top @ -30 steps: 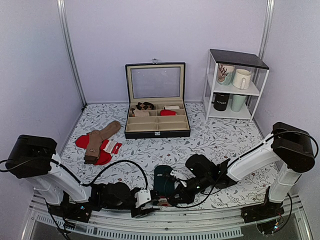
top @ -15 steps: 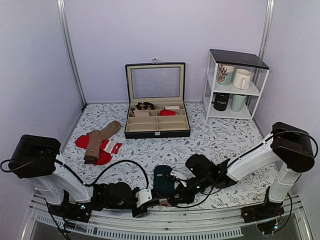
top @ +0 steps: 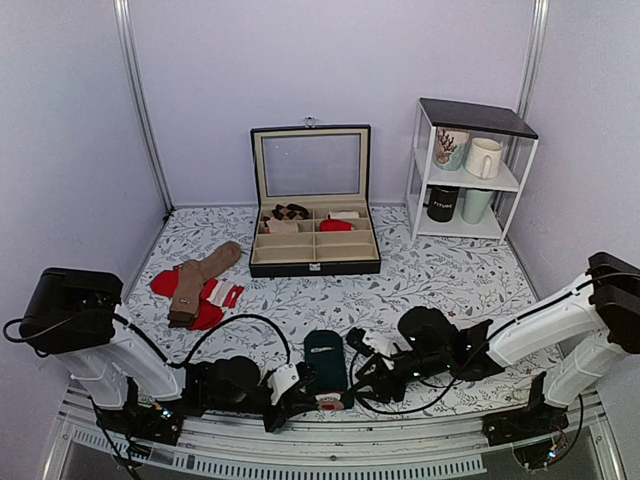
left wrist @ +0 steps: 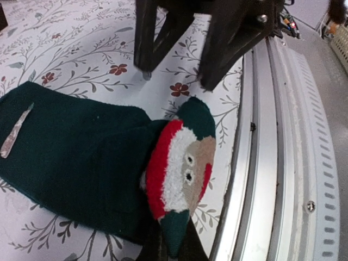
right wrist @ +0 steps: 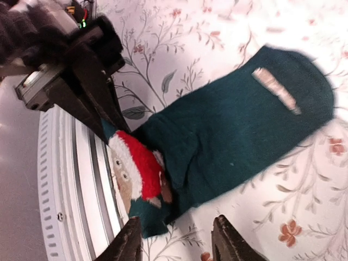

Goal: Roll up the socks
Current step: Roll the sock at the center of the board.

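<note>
The socks — dark teal knit, flat, with a red-white-tan face patch at the near end — lie at the worktop's near edge, long axis front to back, left gripper pinched on that patched end, right gripper open just beside.

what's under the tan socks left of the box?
Red socks peek out on both sides of the tan socks, with a white-and-red label beside. The middle is covered, so the count of red socks is unclear.
</note>
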